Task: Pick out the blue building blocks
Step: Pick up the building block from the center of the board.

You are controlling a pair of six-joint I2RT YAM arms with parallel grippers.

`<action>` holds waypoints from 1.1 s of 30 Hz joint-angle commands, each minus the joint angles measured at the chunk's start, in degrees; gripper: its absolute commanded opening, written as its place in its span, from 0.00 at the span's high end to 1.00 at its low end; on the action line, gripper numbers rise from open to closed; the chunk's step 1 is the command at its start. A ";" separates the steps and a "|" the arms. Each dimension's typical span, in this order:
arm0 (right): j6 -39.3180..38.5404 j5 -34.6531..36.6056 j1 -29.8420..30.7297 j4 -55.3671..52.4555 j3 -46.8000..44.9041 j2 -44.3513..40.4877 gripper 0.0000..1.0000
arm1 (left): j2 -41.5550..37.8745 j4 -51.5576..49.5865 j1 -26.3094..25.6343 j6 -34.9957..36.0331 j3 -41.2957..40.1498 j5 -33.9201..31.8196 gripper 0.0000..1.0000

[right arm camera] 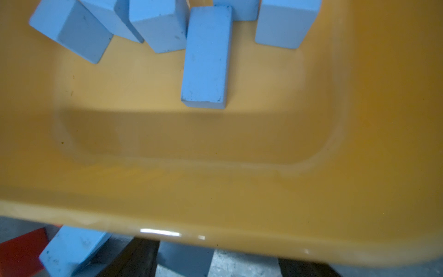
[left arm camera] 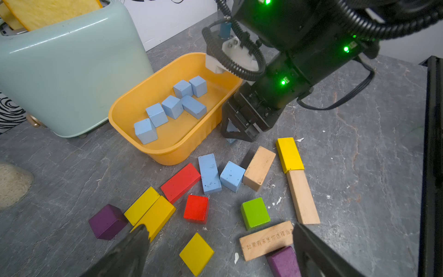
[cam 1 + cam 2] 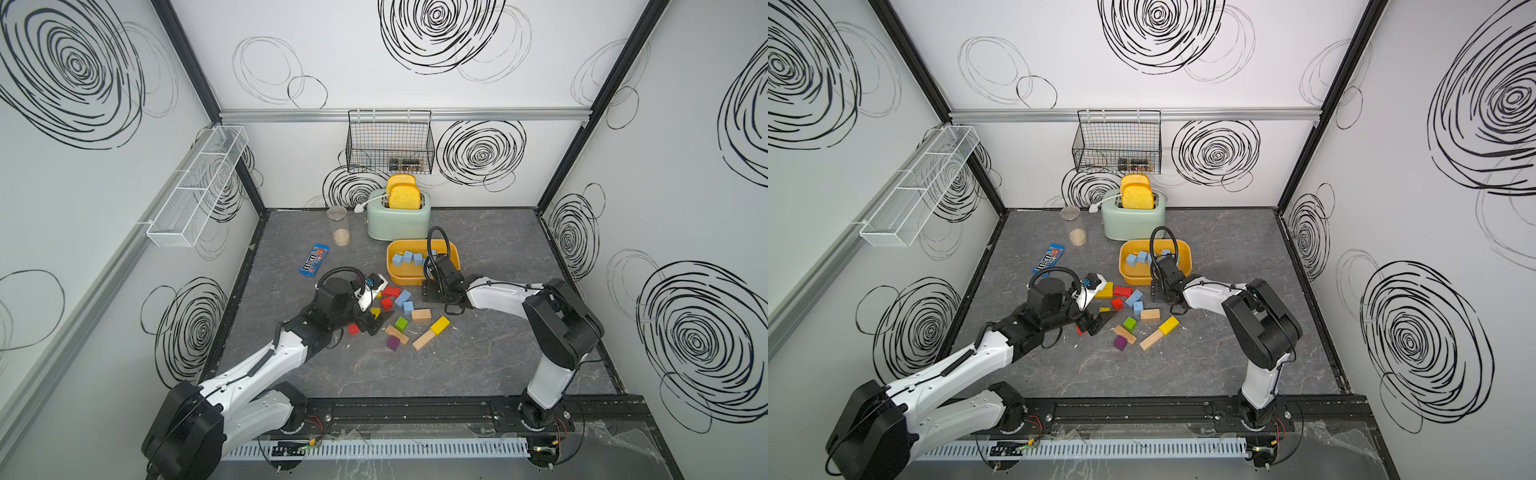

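While the right claw (image 2: 236, 137) is holding its jaws open around a blue block (image 2: 230, 127) just outside the near wall of the yellow tub (image 2: 177, 153), the left claw (image 2: 220, 230) is hanging over the scattered coloured blocks (image 2: 196, 208) nearer the robot, its jaws standing wide apart and holding nothing. Six blue blocks (image 2: 172, 106) are lying inside the tub, mostly cubes with one oblong piece lying flat. They are clustering in a loose diagonal row and touching one another, and a few are sitting tilted. Two more are lying on the table just in front of the tub: a blue brick (image 2: 209, 173) lying flat and a blue cube (image 2: 232, 176) touching its long side. A red brick (image 2: 181, 182) is lying just beside the blue brick on its other side, and a wood block (image 2: 259, 167) is sitting just beside the cube. All of them are showing the same matte light blue with crisp edges, and the two on the table are showing dark specks and scuffs on their upper faces.
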 commanded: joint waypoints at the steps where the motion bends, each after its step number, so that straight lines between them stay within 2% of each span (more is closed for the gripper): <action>1: -0.45 3.05 0.44 -2.37 1.41 0.32 0.24 | -0.47 1.47 0.27 -0.50 0.85 0.62 0.04; 9: -0.80 -3.72 0.32 -0.22 1.65 0.98 0.28 | -0.41 1.38 0.26 -0.50 0.83 0.60 0.04; 12: -1.07 -5.33 0.12 -0.36 2.15 1.85 0.33 | -0.37 1.39 0.27 -0.49 0.83 0.60 0.04; 33: -1.94 -1.23 -0.16 1.41 2.93 3.47 0.53 | -0.27 1.23 0.18 -0.29 0.91 0.43 0.04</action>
